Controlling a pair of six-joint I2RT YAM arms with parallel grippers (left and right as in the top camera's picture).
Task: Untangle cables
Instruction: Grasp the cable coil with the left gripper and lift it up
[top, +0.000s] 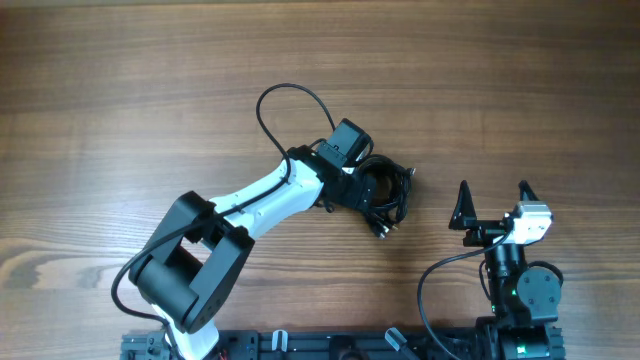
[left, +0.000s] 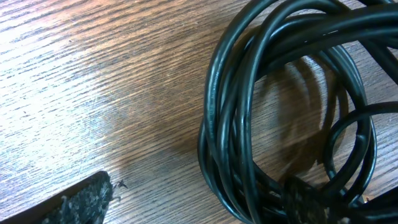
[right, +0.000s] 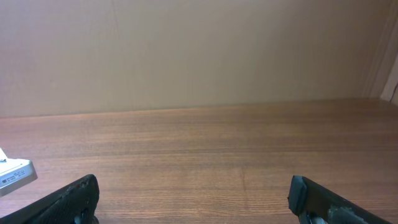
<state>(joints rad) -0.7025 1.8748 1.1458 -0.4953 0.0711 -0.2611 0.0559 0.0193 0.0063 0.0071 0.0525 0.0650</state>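
Coiled cables (left: 214, 99) fill the right half of the left wrist view, bunched in overlapping black loops directly under the left gripper (top: 372, 192). You see its fingers (left: 81, 202) spread wide and released, with the coil's near strands lying between them and nothing clamped. Plug tips (top: 384, 230) stick out of the bundle just behind this gripper, toward the arm bases. Note the right gripper (top: 493, 203): it is also released, jaws wide, holding nothing, pointing across the bench (top: 150, 80). The cables lie off its left side, apart from it.
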